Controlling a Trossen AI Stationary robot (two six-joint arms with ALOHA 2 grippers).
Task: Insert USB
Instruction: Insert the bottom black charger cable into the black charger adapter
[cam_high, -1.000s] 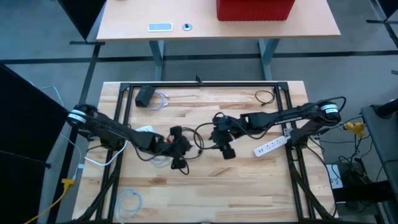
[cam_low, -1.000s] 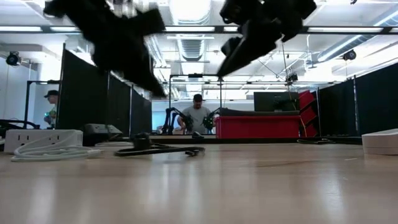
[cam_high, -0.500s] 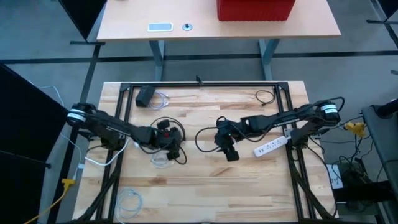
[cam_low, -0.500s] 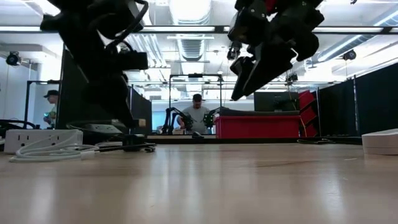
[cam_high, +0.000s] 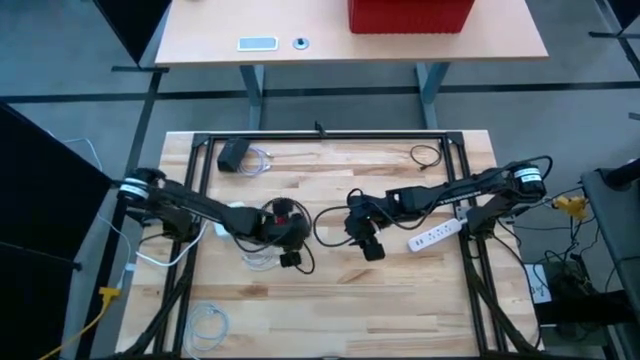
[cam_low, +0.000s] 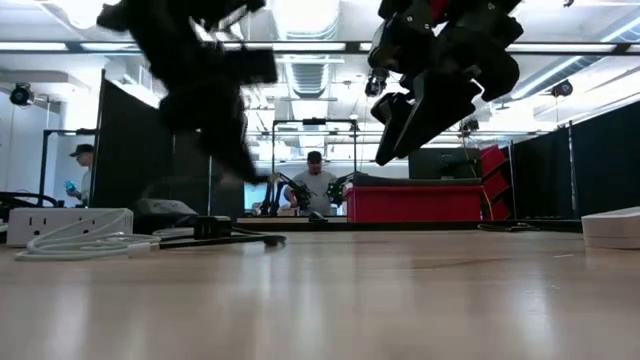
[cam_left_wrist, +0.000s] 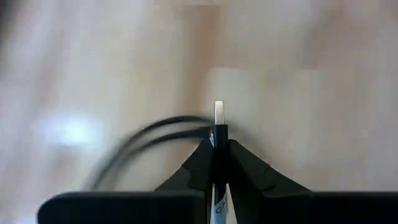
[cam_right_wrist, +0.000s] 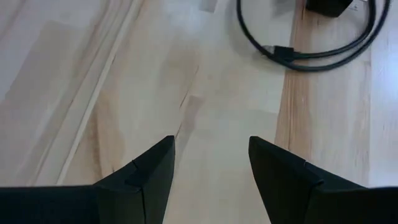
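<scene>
USB plug (cam_left_wrist: 219, 112) is clamped in the left pincer (cam_left_wrist: 219, 144), mid-surface; right pincer (cam_right_wrist: 211, 163) hangs released nearby. Next, I'd say: find a port and line up.

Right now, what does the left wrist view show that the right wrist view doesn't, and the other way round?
Only the left wrist view shows the left pincer shut on a USB plug, its metal tip sticking out and the black cable trailing behind. Only the right wrist view shows the right pincer open and empty, with a separate looped black cable farther off. Both show the bare wooden table beneath.
</scene>
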